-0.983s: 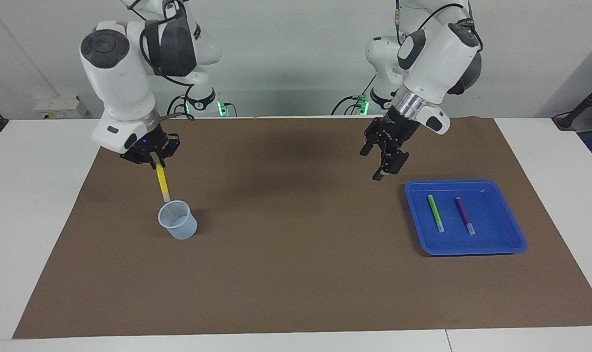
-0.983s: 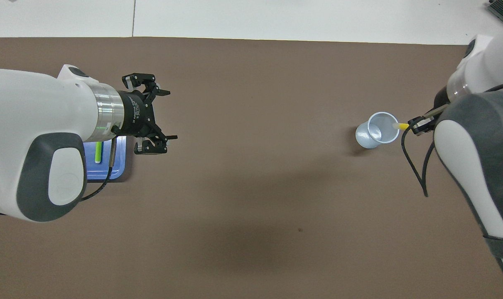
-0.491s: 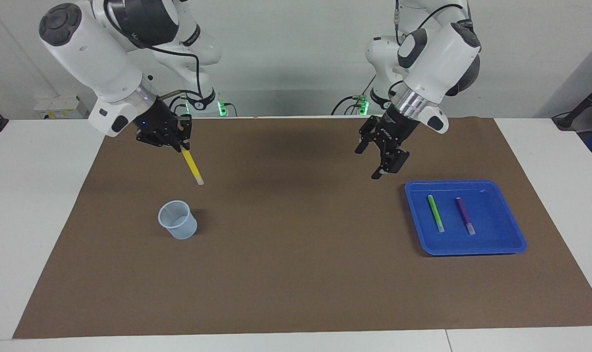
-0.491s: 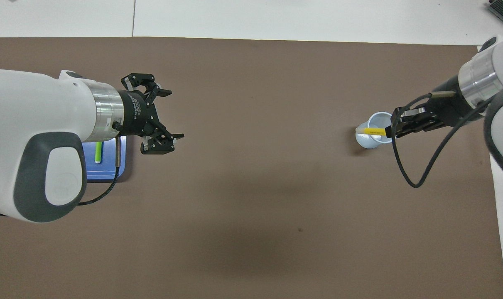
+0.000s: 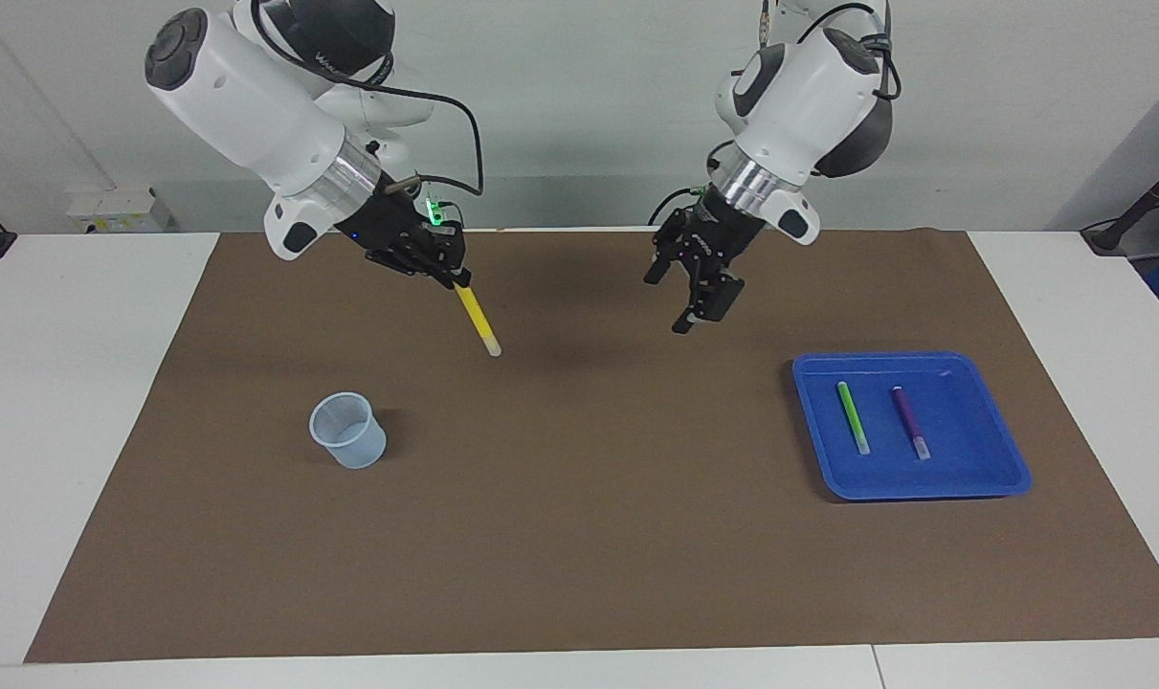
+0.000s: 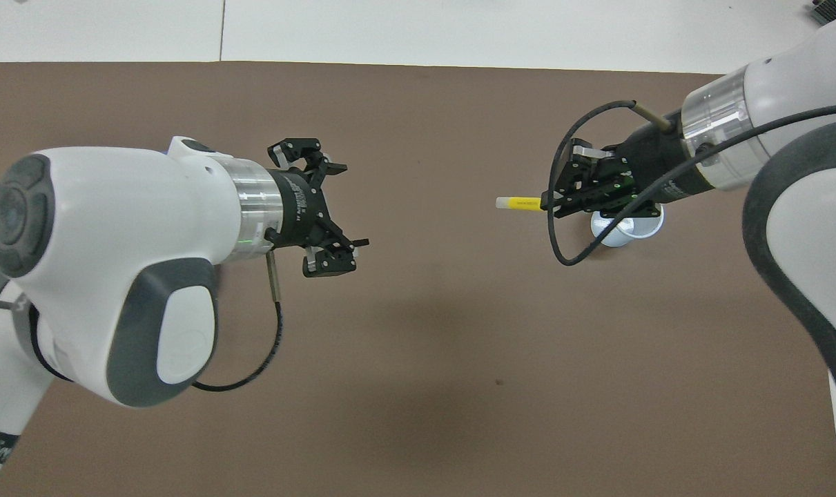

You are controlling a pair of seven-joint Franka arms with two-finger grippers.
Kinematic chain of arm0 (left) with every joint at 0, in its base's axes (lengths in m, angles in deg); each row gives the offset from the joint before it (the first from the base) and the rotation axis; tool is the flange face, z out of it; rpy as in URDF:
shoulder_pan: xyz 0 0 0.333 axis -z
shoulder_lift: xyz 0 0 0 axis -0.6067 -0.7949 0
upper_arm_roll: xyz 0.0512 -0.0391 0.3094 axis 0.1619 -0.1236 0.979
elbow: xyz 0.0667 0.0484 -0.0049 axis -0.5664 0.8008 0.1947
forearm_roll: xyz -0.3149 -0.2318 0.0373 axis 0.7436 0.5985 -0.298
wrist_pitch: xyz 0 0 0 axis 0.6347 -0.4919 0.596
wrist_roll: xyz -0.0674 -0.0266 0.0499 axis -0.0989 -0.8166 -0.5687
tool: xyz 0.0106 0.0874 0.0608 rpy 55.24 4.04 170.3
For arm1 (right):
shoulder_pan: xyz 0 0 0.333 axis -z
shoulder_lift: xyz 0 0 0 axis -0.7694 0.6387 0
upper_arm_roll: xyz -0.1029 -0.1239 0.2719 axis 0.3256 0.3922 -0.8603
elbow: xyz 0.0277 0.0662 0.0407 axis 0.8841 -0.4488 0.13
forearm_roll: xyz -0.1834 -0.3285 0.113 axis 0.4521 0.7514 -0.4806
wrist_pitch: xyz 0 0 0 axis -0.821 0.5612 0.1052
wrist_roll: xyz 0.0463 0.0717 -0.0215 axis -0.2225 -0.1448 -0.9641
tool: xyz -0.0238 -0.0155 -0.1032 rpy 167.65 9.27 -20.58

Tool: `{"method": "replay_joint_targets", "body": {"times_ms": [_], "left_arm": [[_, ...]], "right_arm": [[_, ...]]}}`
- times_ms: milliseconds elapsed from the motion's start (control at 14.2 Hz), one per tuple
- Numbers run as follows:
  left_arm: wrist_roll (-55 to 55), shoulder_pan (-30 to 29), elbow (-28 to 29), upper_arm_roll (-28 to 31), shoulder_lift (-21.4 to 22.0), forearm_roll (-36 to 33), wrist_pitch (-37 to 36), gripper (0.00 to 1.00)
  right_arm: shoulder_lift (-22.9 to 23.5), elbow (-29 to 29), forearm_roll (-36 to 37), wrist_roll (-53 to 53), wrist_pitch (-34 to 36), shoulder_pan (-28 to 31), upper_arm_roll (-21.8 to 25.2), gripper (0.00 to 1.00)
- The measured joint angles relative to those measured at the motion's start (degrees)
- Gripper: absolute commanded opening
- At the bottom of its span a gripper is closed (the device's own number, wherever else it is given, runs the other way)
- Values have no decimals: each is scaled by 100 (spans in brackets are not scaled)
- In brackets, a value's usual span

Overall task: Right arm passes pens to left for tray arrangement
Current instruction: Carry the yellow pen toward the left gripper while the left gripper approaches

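Leaving 2 pens in the tray [image 5: 1005,478], the right gripper [image 5: 456,277] clamps the yellow pen [image 5: 477,319] toward the wide-open left gripper [image 5: 699,306].

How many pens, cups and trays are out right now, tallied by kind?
Pens: 3, with green pen and purple pen in the tray, and yellow pen held by the right gripper.
Cup: 1
Tray: 1
Total: 5

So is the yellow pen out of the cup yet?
Out. The right gripper holds the yellow pen in the air, clear of the cup.
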Motion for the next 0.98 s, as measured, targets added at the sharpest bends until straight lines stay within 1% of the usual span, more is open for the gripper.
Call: {"method": "replay_joint_targets", "body": {"times_ms": [211, 491, 772, 913, 983], "left_arm": [[535, 318, 1, -2, -15, 1, 518, 100], [658, 709, 68, -3, -55, 1, 1002, 100], [663, 964, 137, -1, -245, 1, 1311, 99], [663, 971, 139, 2, -357, 1, 1379, 92], [663, 971, 139, 7, -411, 1, 1431, 91]], "right_arm": [[0, -114, -151, 892, -557, -315, -5, 10], [3, -273, -234, 1831, -1087, -681, -9, 10], [2, -303, -256, 2062, -1124, -719, 1, 10], [2, -304, -258, 2066, -1124, -718, 6, 10], [2, -307, -258, 2067, -1124, -718, 6, 10]]}}
